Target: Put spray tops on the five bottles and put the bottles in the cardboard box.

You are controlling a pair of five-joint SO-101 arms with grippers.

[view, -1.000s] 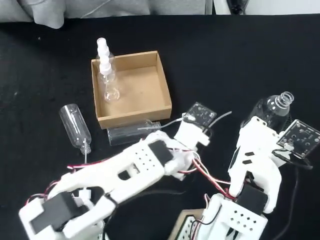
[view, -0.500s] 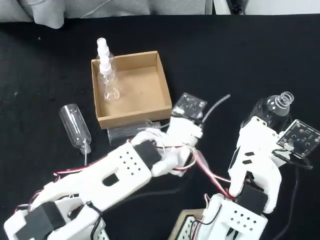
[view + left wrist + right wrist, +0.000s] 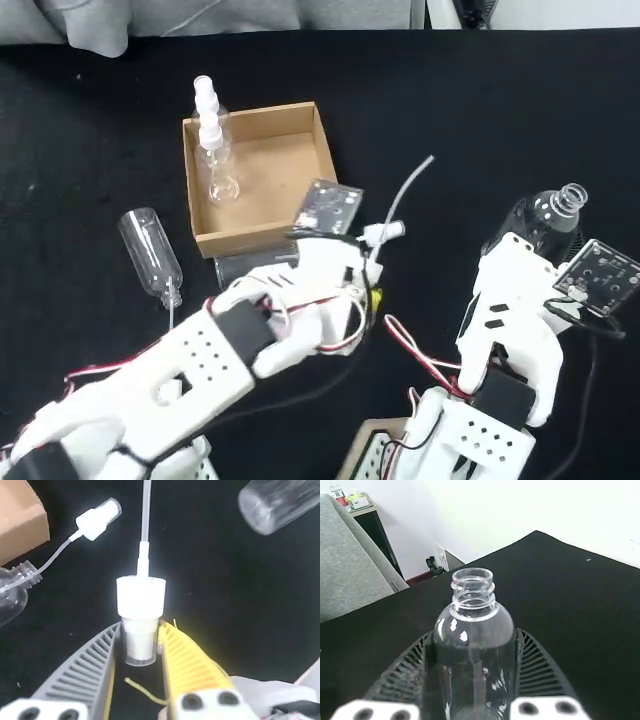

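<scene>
Left gripper (image 3: 140, 632): jaws narrow, pinching a white plastic spray top (image 3: 141, 597). Its thin dip tube (image 3: 146, 510) points away from the fingers. In the high view this sits at frame centre, just off the lower right corner of the square brown cardboard box (image 3: 331, 170).

Right gripper (image 3: 472, 647): jaws clamped on a clear round plastic bottle (image 3: 472, 630), upright, neck open, at the right of the high view.

In the box, at its left wall: two capped clear bottles (image 3: 218, 170).

On the black table (image 3: 480, 100): one clear bottle (image 3: 150, 252) lying left of the box, and another clear bottle (image 3: 250, 268) lying just beside its front wall. A loose white spray top (image 3: 97, 517) lies near that bottle's neck.
</scene>
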